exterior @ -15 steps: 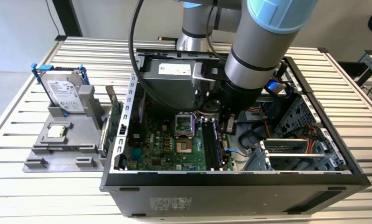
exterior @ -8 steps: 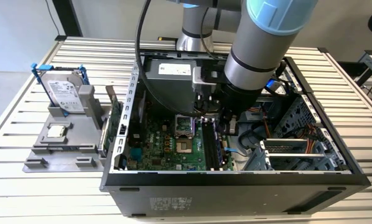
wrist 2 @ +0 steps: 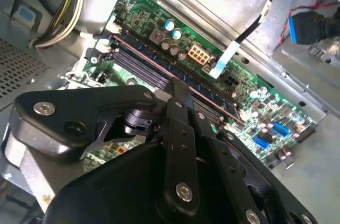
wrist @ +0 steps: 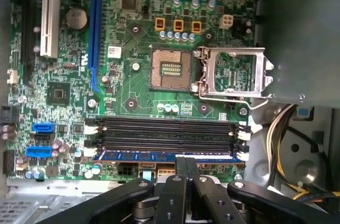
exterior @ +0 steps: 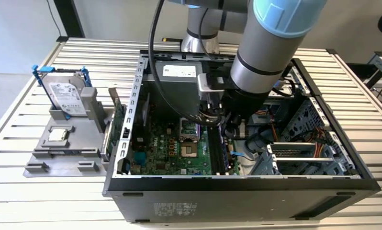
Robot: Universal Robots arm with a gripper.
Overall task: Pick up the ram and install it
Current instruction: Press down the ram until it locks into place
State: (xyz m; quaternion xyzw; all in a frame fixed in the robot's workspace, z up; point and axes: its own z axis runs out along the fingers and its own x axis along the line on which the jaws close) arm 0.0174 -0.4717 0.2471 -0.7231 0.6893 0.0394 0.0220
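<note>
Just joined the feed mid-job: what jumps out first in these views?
The arm reaches down into the open computer case on the slatted table, and its gripper sits right over the ram, a blue stick lying in the slot nearest the motherboard's edge, beside the empty black slots. In the first wrist view the bare processor socket stands with its metal latch flipped open. At the exterior view's left, a hard drive in a blue bracket stands upright on a grey stand.

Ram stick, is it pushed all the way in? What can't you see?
1. First wrist view: the ram lies edge-on beside the black slots. The tool covers its middle, so whether it is fully seated is unclear.
2. Second wrist view: the tool's body blocks the slots' near end.
3. Exterior view: the arm stands in front of where tool meets ram.
</note>
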